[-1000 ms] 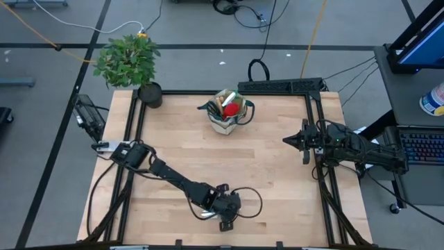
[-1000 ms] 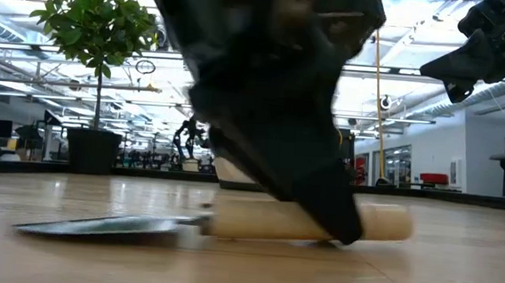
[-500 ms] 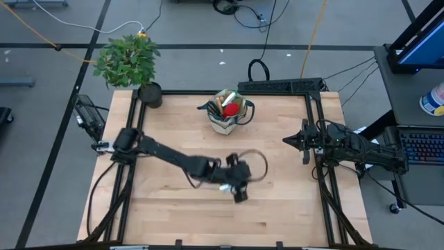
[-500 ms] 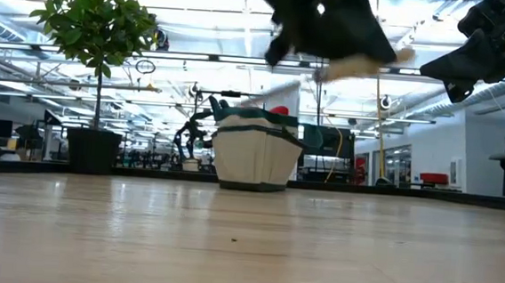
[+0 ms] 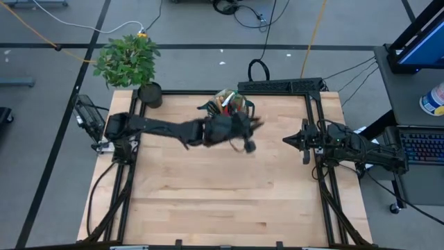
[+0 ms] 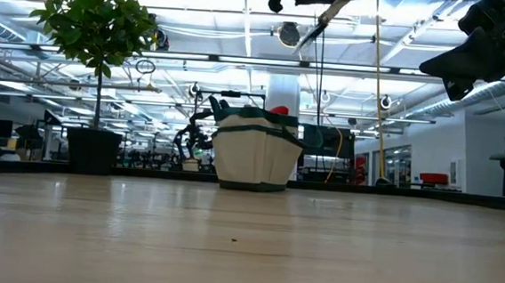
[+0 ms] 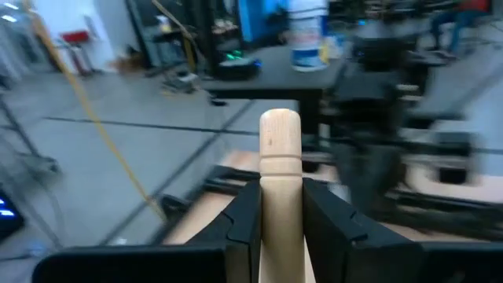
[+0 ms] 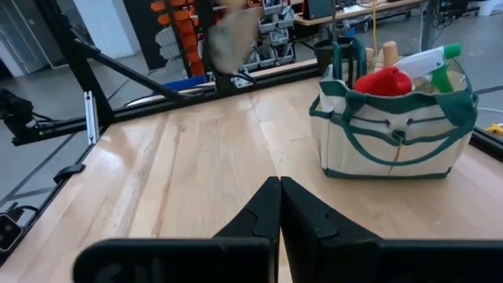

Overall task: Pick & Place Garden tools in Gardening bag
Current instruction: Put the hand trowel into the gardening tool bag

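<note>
A leafy green potted plant (image 5: 127,61) is seen at the far left corner of the pale wooden slatted table (image 5: 208,194). The left gripper (image 7: 280,206) is clamped on a smooth, round-ended wooden tool handle (image 7: 280,169), raised beside the round beige canvas bag with dark green trim (image 8: 397,130). The right wrist view shows the bag's red glove (image 8: 383,81) and green-white bottle (image 8: 428,59). The right gripper (image 8: 279,206), fingers together, is held at the table's right edge.

Two dark jointed arms — matte black links, black cabling; left gripper (image 7: 280,224) and right gripper (image 8: 280,206) with wedge-shaped black fingers.
</note>
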{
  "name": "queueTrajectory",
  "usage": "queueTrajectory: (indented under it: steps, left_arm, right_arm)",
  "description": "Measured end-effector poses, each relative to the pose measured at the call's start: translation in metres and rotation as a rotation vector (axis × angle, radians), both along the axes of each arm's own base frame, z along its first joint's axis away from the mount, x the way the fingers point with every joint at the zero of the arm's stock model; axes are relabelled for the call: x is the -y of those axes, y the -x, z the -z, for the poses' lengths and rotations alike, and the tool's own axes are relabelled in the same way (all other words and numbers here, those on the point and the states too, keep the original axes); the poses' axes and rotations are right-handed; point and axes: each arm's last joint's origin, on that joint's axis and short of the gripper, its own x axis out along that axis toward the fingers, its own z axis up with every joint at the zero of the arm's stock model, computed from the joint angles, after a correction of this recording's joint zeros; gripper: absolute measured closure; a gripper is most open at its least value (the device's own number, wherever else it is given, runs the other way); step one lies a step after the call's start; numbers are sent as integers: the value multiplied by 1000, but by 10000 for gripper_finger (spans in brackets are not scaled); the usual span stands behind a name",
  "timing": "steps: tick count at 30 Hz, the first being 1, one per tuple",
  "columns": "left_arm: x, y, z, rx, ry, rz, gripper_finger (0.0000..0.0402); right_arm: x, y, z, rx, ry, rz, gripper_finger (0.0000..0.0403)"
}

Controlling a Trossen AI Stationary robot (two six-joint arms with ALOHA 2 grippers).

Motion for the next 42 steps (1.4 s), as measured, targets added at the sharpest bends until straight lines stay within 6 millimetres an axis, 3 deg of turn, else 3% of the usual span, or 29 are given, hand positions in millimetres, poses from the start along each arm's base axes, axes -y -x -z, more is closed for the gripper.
queueTrajectory:
  steps: [9,13,17,27,32,42]
  left_arm:
    - [-80,5,-10,86,-47,-52,334]
    - [-107,8,-13,155,-55,-41,334]
    - [-127,5,-3,180,-44,-14,334]
    - [-159,1,27,102,-24,-44,334]
    - [-163,-5,43,69,14,-33,334]
    - [-172,-1,51,46,43,-38,334]
  right_arm:
    - [0,0,0,3,3,0,403]
    - [0,0,0,3,1,1,403]
    - [0,0,0,3,1,3,403]
    - [0,0,1,-8,-9,7,403]
    - [0,0,1,-10,-9,7,403]
    - [0,0,1,-11,-10,6,403]
